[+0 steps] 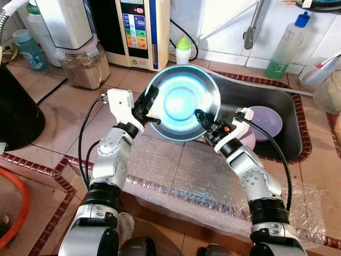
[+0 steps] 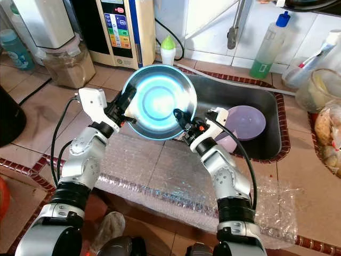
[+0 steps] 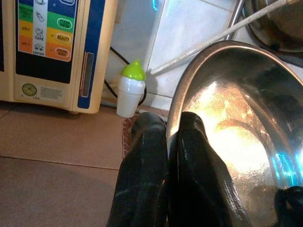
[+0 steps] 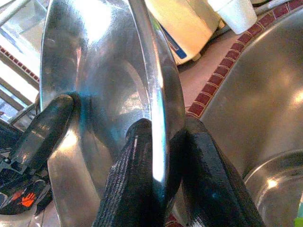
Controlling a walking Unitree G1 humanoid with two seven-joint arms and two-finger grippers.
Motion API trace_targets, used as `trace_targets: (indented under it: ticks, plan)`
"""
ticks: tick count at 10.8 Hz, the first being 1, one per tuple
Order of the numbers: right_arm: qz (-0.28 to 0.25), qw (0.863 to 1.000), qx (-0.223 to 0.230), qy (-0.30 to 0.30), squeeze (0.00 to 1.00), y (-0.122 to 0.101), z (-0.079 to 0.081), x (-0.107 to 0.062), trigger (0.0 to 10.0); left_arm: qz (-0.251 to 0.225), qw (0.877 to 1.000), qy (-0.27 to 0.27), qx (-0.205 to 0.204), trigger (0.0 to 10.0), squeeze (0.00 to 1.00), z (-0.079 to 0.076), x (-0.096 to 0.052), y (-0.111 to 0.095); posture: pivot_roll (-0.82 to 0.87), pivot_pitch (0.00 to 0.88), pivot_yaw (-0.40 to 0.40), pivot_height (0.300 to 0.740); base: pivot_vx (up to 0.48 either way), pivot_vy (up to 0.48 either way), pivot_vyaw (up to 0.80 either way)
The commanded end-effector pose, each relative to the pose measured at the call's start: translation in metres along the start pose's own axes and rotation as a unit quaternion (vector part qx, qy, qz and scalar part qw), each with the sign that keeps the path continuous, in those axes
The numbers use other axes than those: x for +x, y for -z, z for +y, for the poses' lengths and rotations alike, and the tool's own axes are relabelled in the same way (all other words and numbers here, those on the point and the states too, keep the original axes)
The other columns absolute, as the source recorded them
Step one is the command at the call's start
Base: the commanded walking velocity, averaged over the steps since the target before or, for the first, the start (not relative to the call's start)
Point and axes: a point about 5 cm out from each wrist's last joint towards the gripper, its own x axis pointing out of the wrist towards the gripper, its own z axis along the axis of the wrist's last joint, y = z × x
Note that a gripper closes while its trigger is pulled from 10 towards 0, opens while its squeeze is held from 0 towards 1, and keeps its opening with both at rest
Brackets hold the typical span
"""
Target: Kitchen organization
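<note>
- Steel, round and shiny, the wide metal bowl (image 1: 182, 102) is held up in the air between both arms, over the near left corner of the sink (image 1: 277, 140), its hollow facing the head camera and glowing with a blue reflection.
- The left pincer (image 1: 149, 106) grips the bowl's left rim; in the left wrist view its two black fingers (image 3: 142, 179) sit narrow, pinched on the edge with one on each face.
- The right pincer (image 1: 203, 118) clamps the bowl's lower right rim; the right wrist view shows the thin rim running between its two fingers (image 4: 135, 175).
- A lilac plastic bowl (image 1: 265, 121) lies in the steel sink, well apart from the held bowl.
- A sheet of clear bubble wrap (image 1: 176, 176) covers the tiled desk (image 1: 64, 114) in front of the sink.
- Against the wall stand a small white bottle with a green cap (image 1: 183, 50), a cream water machine with coloured buttons (image 1: 139, 29) and a clear bottle of green liquid with a blue cap (image 1: 287, 45).
</note>
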Motion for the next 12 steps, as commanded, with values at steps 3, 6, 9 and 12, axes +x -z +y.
trace_targets:
  ticks: [3,6,9,12]
  plan:
    - [-0.056,0.996,-0.015,0.065,0.00,-0.024,-0.010,0.004,0.0,0.064,0.996,0.018,0.067,10.0,1.00,-0.002,-0.002,0.013,-0.14,0.009,0.022,0.740,0.000,0.000,0.00]
    - [-0.087,0.983,-0.031,0.158,0.00,-0.037,-0.028,0.004,0.0,0.118,0.985,0.054,0.110,10.0,1.00,-0.010,-0.014,0.032,-0.14,0.013,0.025,0.740,0.000,0.000,0.00]
    - [-0.085,0.944,-0.077,0.310,0.00,-0.042,-0.060,-0.011,0.0,0.169,0.968,0.101,0.159,10.0,1.00,-0.014,-0.025,0.045,-0.13,0.016,0.034,0.740,0.000,0.000,0.00]
    - [-0.048,0.904,-0.113,0.409,0.00,-0.036,-0.081,-0.028,0.0,0.204,0.953,0.128,0.183,10.0,1.00,-0.013,-0.033,0.053,-0.12,0.020,0.040,0.740,0.000,0.000,0.00]
